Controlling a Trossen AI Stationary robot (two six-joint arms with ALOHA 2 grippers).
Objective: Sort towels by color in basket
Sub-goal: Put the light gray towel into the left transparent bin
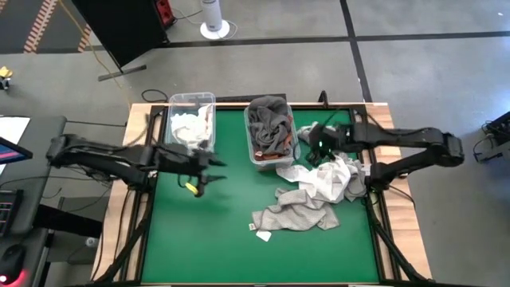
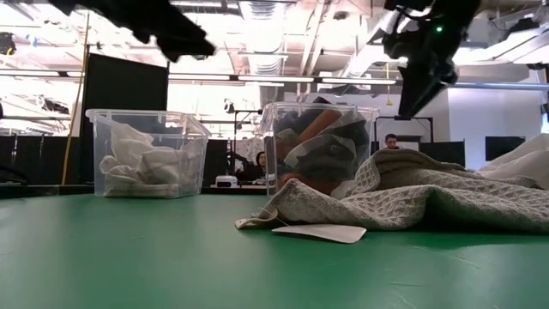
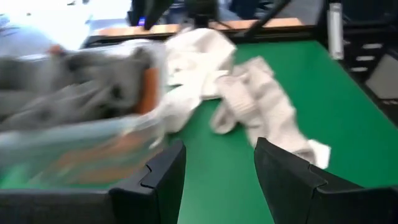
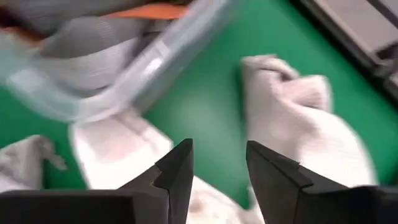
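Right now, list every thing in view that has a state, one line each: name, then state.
left bin: upright, holding white towels.
right bin: upright, filled with dark grey and rust-orange towels.
loose towels: crumpled on the green table, unsorted.
left gripper: open, empty, above the table.
right gripper: open, empty, over the loose towels.
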